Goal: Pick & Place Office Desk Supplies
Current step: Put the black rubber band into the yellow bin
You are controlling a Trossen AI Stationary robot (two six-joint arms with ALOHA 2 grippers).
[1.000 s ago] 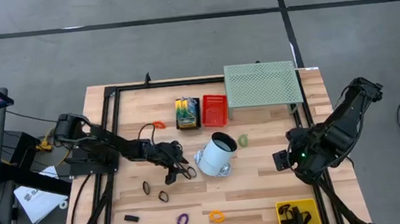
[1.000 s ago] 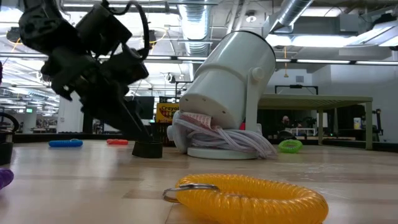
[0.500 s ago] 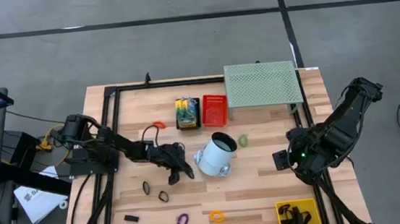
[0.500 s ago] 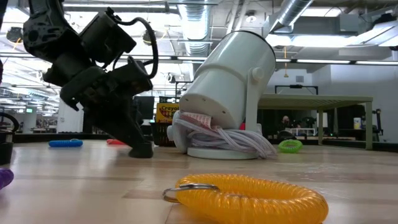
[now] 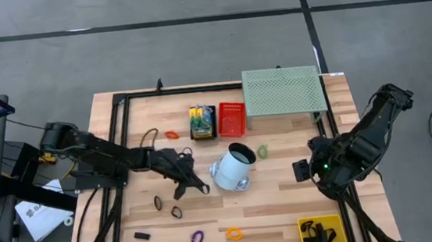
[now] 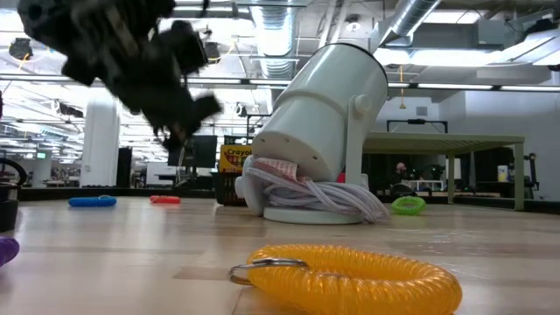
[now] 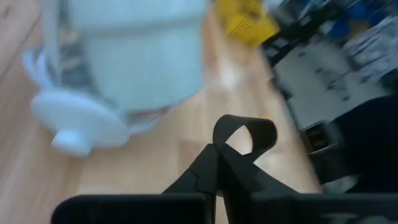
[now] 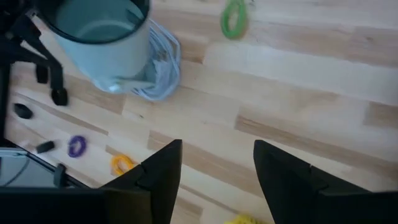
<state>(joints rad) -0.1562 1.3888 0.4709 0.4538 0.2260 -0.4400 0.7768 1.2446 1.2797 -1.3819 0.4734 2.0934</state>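
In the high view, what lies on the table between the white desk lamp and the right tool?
Only the green coil ring, close beside the white desk lamp; the rest of the way to the right tool is bare wood. The right wrist view agrees.

Crayon box (image 5: 202, 123) sits left of basket (image 5: 231, 118).

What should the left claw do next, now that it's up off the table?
Probably carry toward the yellow tray, which already holds black loops. The left claw is shut on a black loop and lifted beside the white desk lamp, so swing wide of it.
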